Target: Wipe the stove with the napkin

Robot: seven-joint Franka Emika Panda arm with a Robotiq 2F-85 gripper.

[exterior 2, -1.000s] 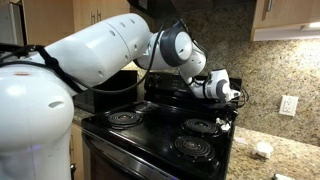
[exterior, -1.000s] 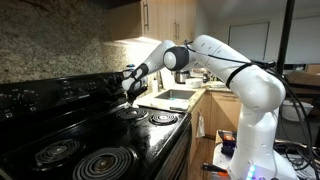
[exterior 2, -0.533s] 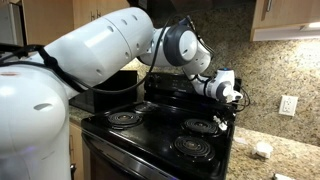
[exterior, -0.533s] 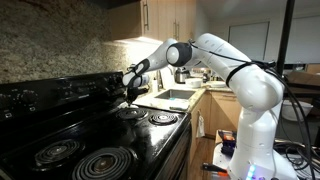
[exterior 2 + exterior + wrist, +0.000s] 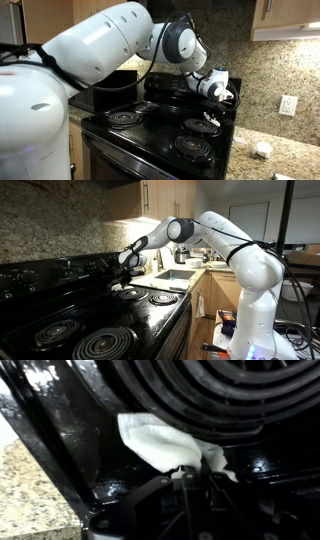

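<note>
We see a glossy black stove (image 5: 150,320) filling the foreground in an exterior view. Its front burner (image 5: 100,342), a coil in a chrome ring, lies closest to the camera. Behind the burners rises the stove's black control panel (image 5: 50,275), and behind that a speckled granite backsplash (image 5: 50,220). Past the stove's far side a pale worktop (image 5: 160,283) carries a steel sink (image 5: 178,277), with light wooden cabinets (image 5: 170,200) above it. In an exterior view taken from the robot's side, a wall outlet (image 5: 288,104) sits in the granite.

The white arm (image 5: 230,240) reaches across the stove to its back. In an exterior view its bulk (image 5: 100,50) hides much of the room.

In the wrist view the white, wrinkled napkin (image 5: 160,445) lies on the black stove top. It sits just beside the back burner (image 5: 220,390) and near the stove's edge, where the granite worktop (image 5: 30,490) begins. The pincer (image 5: 190,472) is pressed together, pinching the napkin's near edge. The rest of the napkin spreads away from the fingertips across the stove top. In both exterior views the pincer (image 5: 124,272) hangs low over the back burner.
</note>
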